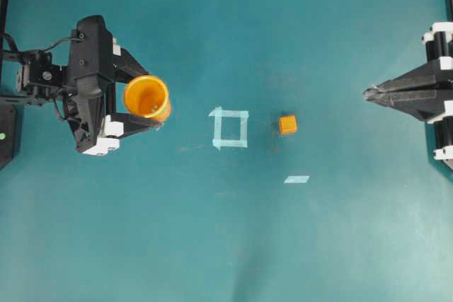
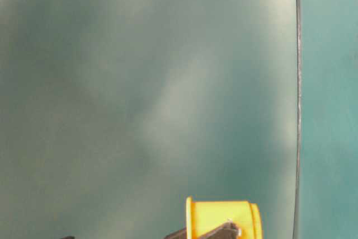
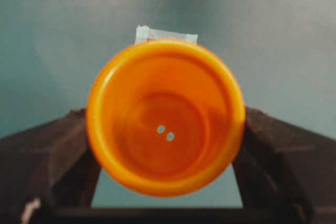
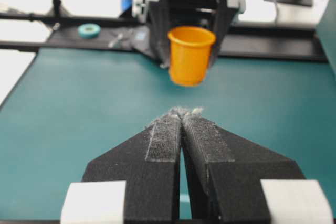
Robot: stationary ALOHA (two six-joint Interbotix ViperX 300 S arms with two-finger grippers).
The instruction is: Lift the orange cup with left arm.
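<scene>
The left tool (image 1: 145,99) pinches the orange cup (image 1: 147,97), clear of the surface (image 4: 79,114); its fingertips hide behind the cup. The right tool (image 4: 182,113) is pressed together.

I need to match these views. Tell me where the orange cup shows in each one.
Overhead: orange cup at left, between the left gripper fingers.
Table-level: bottom edge, held up, appearing sideways.
Left wrist: fills the centre.
Right wrist: top centre, above the table.
Shared landmark: the gripper holding it.
</scene>
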